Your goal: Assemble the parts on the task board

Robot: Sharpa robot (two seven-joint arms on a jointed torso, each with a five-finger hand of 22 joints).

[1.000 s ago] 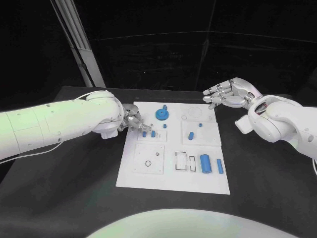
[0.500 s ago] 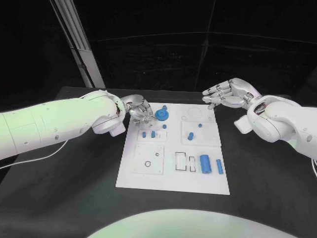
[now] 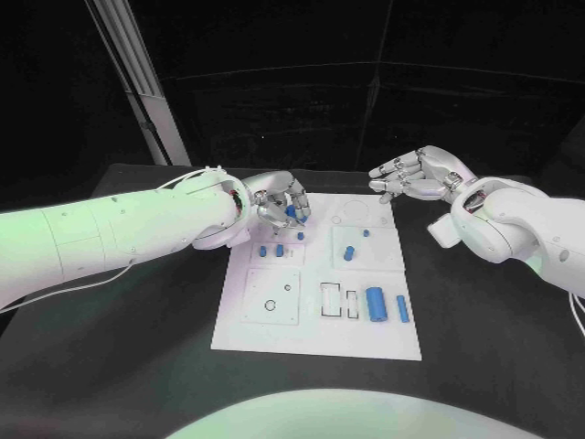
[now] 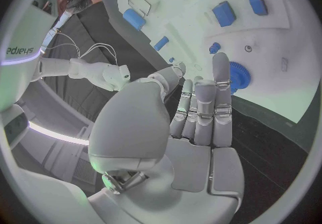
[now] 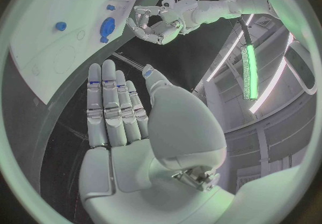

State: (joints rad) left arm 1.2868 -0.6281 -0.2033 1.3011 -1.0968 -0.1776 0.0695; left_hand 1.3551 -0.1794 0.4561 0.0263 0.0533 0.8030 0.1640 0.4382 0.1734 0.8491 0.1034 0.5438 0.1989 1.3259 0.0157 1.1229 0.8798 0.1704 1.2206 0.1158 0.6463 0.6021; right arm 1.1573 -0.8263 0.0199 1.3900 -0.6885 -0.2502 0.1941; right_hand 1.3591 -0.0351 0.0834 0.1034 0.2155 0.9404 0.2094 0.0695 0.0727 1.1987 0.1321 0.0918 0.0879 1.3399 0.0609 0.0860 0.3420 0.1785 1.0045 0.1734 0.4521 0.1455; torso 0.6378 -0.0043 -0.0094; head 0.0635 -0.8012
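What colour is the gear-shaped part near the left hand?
Blue. The toothed gear shows best in the left wrist view, lying on the white task board just past the left hand.

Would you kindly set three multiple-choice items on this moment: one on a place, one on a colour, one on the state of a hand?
1. Where is the left hand?
A. over the far left corner of the task board
B. over the board's near right corner
C. off the table

2. What colour is the gear?
A. red
B. blue
C. yellow

3. How is the right hand?
A. holding the gear
B. pressing on the board
C. empty, raised beyond the board's far right corner

Key:
1 A, the head view shows it above the board's far left corner.
2 B, the left wrist view shows a blue toothed disc just beyond the fingertips.
3 C, the right wrist view shows its fingers straight with nothing in them.
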